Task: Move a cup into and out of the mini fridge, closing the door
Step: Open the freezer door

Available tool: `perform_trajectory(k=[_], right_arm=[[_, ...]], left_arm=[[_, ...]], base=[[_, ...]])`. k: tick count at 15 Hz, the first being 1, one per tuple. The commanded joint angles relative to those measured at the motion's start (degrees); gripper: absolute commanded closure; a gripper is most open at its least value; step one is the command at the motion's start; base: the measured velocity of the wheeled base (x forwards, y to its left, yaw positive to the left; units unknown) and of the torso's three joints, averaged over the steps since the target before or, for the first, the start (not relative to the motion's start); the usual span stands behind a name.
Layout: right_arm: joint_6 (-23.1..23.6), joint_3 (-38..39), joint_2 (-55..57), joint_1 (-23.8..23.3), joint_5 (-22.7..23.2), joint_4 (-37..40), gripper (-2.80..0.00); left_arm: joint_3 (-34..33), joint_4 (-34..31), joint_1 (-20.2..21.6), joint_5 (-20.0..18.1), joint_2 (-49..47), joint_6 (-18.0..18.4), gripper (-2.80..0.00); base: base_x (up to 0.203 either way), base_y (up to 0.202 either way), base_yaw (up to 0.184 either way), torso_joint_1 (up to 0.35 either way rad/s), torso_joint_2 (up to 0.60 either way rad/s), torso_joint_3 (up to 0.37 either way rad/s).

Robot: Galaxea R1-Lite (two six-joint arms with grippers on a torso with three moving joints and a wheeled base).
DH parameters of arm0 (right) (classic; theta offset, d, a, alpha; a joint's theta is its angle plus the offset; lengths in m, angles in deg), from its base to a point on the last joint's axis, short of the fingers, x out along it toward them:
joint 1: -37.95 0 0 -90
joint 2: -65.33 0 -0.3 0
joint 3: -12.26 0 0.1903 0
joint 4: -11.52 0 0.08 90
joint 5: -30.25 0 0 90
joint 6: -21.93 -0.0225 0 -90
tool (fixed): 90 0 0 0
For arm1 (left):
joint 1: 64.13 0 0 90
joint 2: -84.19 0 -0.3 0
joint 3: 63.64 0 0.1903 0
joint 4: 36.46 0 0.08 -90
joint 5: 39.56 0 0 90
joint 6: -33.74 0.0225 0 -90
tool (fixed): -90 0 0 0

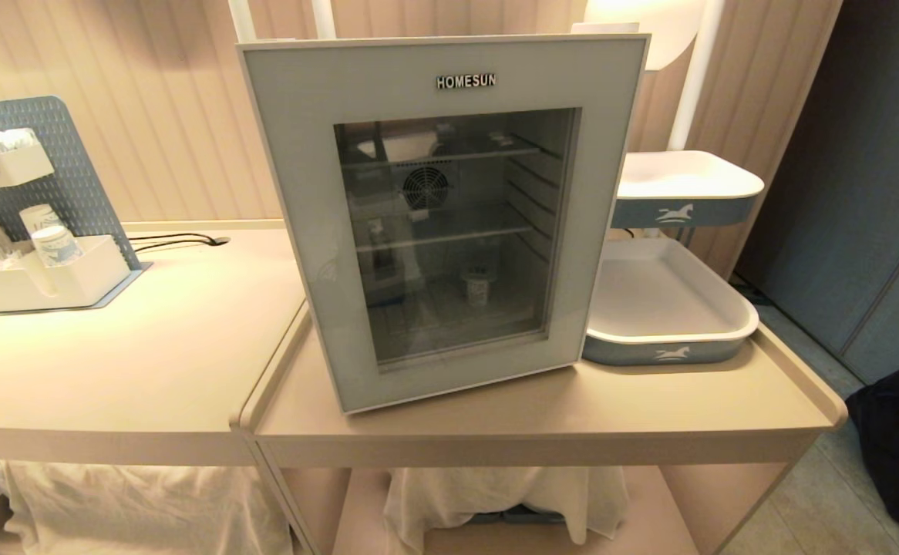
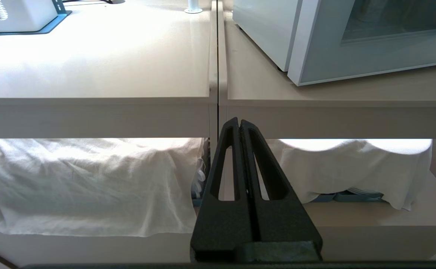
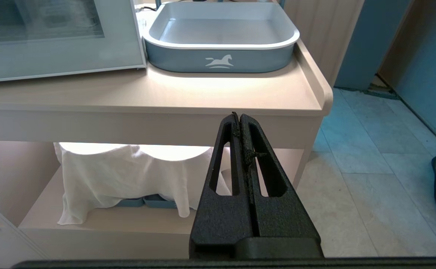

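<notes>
Behind the shut door [image 1: 449, 216], at 6 o'clock in the mini fridge [image 2: 266, 33], the cup [image 1: 478, 287] stands on the floor. Probably light, thin-walled, crushable; pinch gently mid-wall. Left gripper [image 2: 239, 123] and right gripper [image 3: 238, 117] both pressed closed, empty, parked below the table [image 1: 496, 416] edge.

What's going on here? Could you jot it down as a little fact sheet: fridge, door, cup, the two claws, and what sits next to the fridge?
mini fridge: white, on the beige counter
door: shut, glass window
cup: inside, on the fridge floor, seen through the glass
left gripper: shut, empty, low before the counter's edge
right gripper: shut, empty, low before the counter's edge
beside fridge: blue-and-white tray with a horse mark, on the robot's right
</notes>
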Motion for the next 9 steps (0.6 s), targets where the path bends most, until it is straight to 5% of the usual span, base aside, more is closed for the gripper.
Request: perform_trajectory(k=[1, 9], right_arm=[[0.0, 0.0, 0.1, 0.0, 0.0, 0.0, 0.00], [0.0, 0.0, 0.1, 0.0, 0.0, 0.0, 0.00]], left_arm=[[0.0, 0.0, 0.0, 0.0, -0.1, 0.0, 0.00], [0.0, 0.0, 0.0, 0.0, -0.1, 0.1, 0.00]], base=[[0.000, 0.000, 0.000, 0.000, 0.00, 0.000], [0.000, 0.000, 0.000, 0.000, 0.00, 0.000]])
